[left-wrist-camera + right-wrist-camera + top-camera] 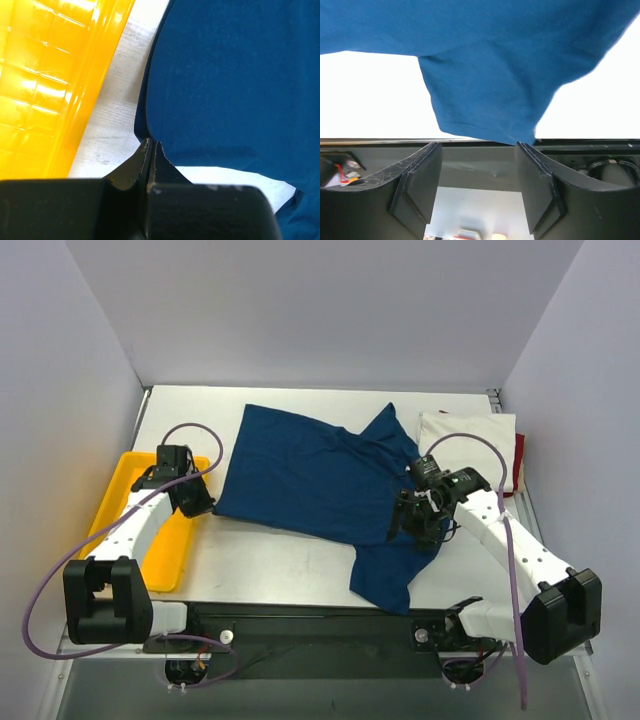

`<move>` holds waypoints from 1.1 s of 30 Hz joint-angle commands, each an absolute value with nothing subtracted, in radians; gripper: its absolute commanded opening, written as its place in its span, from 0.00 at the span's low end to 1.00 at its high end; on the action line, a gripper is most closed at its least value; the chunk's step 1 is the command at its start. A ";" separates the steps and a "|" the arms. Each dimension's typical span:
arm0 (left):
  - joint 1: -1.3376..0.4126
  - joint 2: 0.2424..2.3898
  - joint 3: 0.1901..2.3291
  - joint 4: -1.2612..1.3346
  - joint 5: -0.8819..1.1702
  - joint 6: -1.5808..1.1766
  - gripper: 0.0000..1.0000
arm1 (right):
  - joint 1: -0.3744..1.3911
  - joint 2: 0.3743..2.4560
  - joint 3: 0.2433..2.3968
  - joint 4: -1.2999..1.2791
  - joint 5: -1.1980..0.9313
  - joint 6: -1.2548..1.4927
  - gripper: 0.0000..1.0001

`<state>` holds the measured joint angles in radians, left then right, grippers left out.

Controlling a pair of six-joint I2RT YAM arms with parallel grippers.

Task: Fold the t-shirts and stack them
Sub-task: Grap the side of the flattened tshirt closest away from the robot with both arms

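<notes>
White table (280,560), we are well along: left gripper (150,142) pinching unfolded navy t-shirt (300,475) corner, right gripper (477,146) spread, cream t-shirt (465,435) and red t-shirt (519,465) already folded and stacked.

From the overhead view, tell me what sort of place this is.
Likely a robot lab cell: plain white walls box in a table, two arms bolted to its edge, a navy t-shirt spread there.

**Bright and even above, glare at the wrists**

Overhead, flat bright light, only a soft shadow edging the navy t-shirt (310,485). Left wrist: hot white glare streaks across the yellow tray (45,85), and the left gripper (150,146) is a dark, soft-focus mass up close. Right wrist: the table (365,95) blows out to pure white, the shirt's right edge smeared with blur.
</notes>
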<state>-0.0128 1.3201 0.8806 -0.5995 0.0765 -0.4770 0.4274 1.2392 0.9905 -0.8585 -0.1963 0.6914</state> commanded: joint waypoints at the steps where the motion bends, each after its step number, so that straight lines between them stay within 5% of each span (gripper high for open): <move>1: -0.005 1.318 0.884 -0.561 0.103 -0.453 0.00 | 0.434 1.241 0.962 -1.008 -0.150 0.677 0.61; 14: 0.023 1.350 0.885 -0.555 0.121 -0.446 0.00 | 0.486 1.014 0.536 -0.861 -0.271 0.824 0.45; 33: 0.026 1.388 0.904 -0.560 0.149 -0.426 0.00 | 0.676 1.078 0.417 -0.684 -0.104 1.029 0.36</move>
